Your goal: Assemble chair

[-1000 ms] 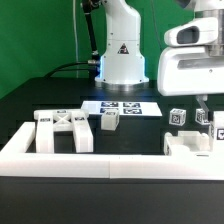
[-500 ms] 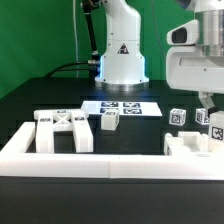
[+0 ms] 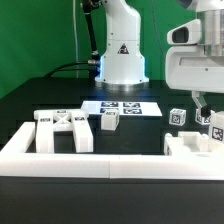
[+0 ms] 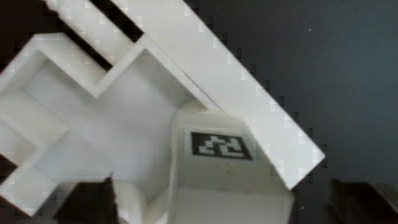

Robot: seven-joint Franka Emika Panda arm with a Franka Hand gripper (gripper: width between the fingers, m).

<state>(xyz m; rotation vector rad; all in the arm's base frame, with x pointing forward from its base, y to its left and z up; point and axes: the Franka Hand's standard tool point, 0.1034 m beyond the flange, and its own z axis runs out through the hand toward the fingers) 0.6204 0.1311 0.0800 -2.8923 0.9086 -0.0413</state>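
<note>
- Several white chair parts are lying on the black desk (image 3: 30, 105) in the exterior view. A cross-braced frame (image 3: 63, 131) is standing toward that view's left. A small block (image 3: 109, 121) is sitting just beside it, in front of the marker board (image 3: 122, 106).
- A tagged cube (image 3: 178, 117) is resting toward the exterior view's right. A low piece (image 3: 188, 146) is sitting near it, just behind the long wall (image 3: 100, 165).
- The tool (image 3: 203, 104) is hanging low over the parts on that right side, close to another tagged part (image 3: 215, 128). Its jaws are standing spread and are gripping nothing that shows.
- The robot base (image 3: 122, 55) is standing behind the marker board.
- In the wrist view, a square post (image 4: 217, 175) bearing a tag (image 4: 222, 146) is lying between the jaws, which are showing as dark shapes wide on either side of it.
- A long bar (image 4: 214, 70) is running diagonally past the post, and a panel (image 4: 80, 110) with a stepped edge is lying beside it.
- Whether the jaws are touching the post is not showing clearly.
</note>
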